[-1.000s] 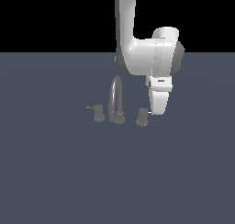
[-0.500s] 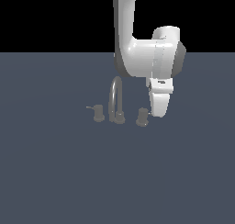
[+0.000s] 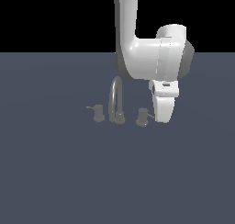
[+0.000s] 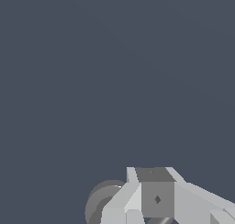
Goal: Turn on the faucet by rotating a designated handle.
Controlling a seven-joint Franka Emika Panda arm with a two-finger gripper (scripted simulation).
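Wrist view gives me only a partial look at my gripper (image 4: 158, 204): pale grey blocky finger housings with a darker square face bearing a small diamond mark, cut off by the picture's edge. I cannot tell from it whether the jaws stand apart or together, and the exterior view does not settle it either, since there the white hand (image 3: 164, 103) hangs downward with its tip seen from the side. Just beside the finger housings in the wrist view sits a round grey knob with a paler ring, which I take to be the handle (image 4: 103, 202); whether metal touches metal I cannot say.

Moving outward in the exterior view, the handle (image 3: 142, 117) stands at about nine o'clock from the hand's lower tip, very near it, with its thin lever pointing toward the hand at roughly three o'clock. At nine o'clock from that handle rises the faucet (image 3: 116, 100), its thin arched gooseneck spout upright on a small round base. Farther along at nine o'clock is the darker twin handle (image 3: 97, 113), its lever sticking out toward the exterior view's left. All three sit in a row on the flat blue-grey floor (image 3: 55, 172). Above the hand, the bulky white arm (image 3: 151, 58) bends over and climbs out of the picture at twelve o'clock.
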